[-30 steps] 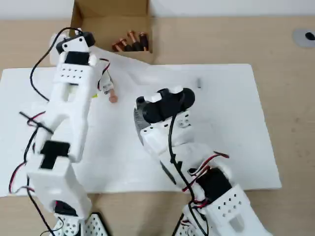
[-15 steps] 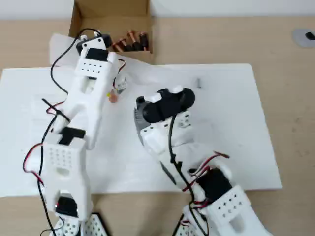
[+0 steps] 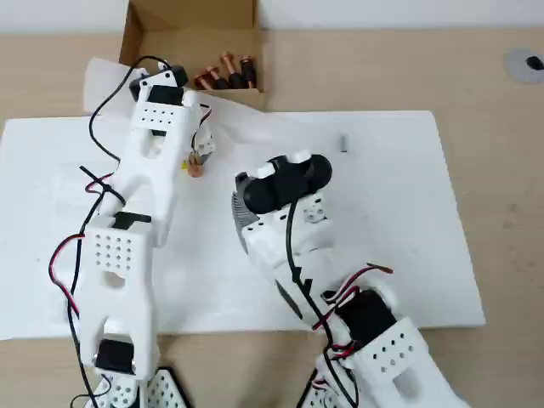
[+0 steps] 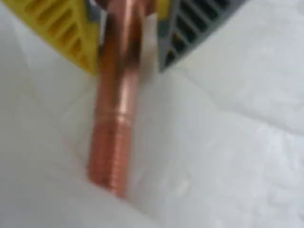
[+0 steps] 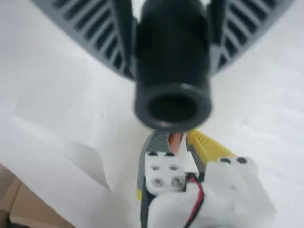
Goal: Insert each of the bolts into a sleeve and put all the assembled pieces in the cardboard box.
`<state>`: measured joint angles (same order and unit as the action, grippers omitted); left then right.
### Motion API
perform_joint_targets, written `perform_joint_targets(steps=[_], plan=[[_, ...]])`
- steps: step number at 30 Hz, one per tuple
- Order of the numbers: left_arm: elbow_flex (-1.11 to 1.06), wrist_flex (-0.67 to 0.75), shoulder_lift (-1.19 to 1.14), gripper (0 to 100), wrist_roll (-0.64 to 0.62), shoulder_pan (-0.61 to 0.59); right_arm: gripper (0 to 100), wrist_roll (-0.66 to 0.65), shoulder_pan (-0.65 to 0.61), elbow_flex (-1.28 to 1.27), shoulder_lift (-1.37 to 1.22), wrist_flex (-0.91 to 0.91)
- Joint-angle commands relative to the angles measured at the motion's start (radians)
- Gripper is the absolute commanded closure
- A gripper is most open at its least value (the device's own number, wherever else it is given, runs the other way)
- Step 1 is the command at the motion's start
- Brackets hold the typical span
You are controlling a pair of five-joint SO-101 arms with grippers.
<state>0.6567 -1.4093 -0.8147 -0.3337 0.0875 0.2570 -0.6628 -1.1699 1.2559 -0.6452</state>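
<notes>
My left gripper (image 3: pixel 198 158) is shut on a copper bolt (image 3: pixel 195 167) over the white sheet, just in front of the cardboard box (image 3: pixel 153 38). In the left wrist view the bolt (image 4: pixel 116 109) hangs between a yellow finger (image 4: pixel 61 28) and a grey finger (image 4: pixel 199 23), its threaded tip close to the sheet. My right gripper (image 5: pixel 172 57) is shut on a black sleeve (image 5: pixel 172 80), whose open bore faces the left gripper (image 5: pixel 171 145) and its bolt (image 5: pixel 175 139) a short way off. In the high view the right gripper (image 3: pixel 240 212) sits mid-sheet. Several assembled pieces (image 3: pixel 225 72) lie in the box.
A white sheet (image 3: pixel 399 221) covers most of the wooden table. A small grey piece (image 3: pixel 344 143) lies on it, to the right of both grippers. The box stands at the far edge, behind the left gripper. A round grey fitting (image 3: pixel 527 64) sits at the table's far right.
The left arm swung to the right, bringing its wrist closer to the box and the right gripper, while the bolt stayed at about the same spot. The right arm barely shifted.
</notes>
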Motion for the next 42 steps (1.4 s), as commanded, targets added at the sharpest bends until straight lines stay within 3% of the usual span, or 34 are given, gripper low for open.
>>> perform_joint_targets(steps=[1, 4, 9, 13, 25, 30, 34, 42], plan=[[0.031, -0.026, -0.039, 94, 0.002, -0.020, 98.9, -0.011, 0.022, 0.004, 0.012, 0.012], [0.041, -0.071, -0.044, 100, 0.087, -0.012, 98.9, -0.011, 0.024, 0.004, 0.012, 0.012], [0.235, -0.354, 0.038, 100, 0.186, -0.009, 98.9, -0.011, 0.024, 0.005, 0.012, 0.014], [0.189, -0.351, 0.232, 100, 0.334, -0.021, 98.9, -0.011, 0.024, 0.013, 0.013, 0.014], [-0.680, -0.348, 0.935, 99, 1.352, 0.129, 98.9, -0.011, 0.130, 0.054, 0.012, 0.012], [-1.056, -0.318, 1.181, 99, 1.838, 0.052, 98.9, -0.011, 0.153, 0.054, 0.013, 0.008], [-1.188, -0.221, 1.196, 99, 1.930, -0.011, 98.9, -0.012, 0.154, 0.050, 0.013, 0.005], [-1.333, 0.026, 1.196, 99, 1.933, 0.002, 98.9, -0.012, 0.154, 0.048, 0.005, 0.005]])
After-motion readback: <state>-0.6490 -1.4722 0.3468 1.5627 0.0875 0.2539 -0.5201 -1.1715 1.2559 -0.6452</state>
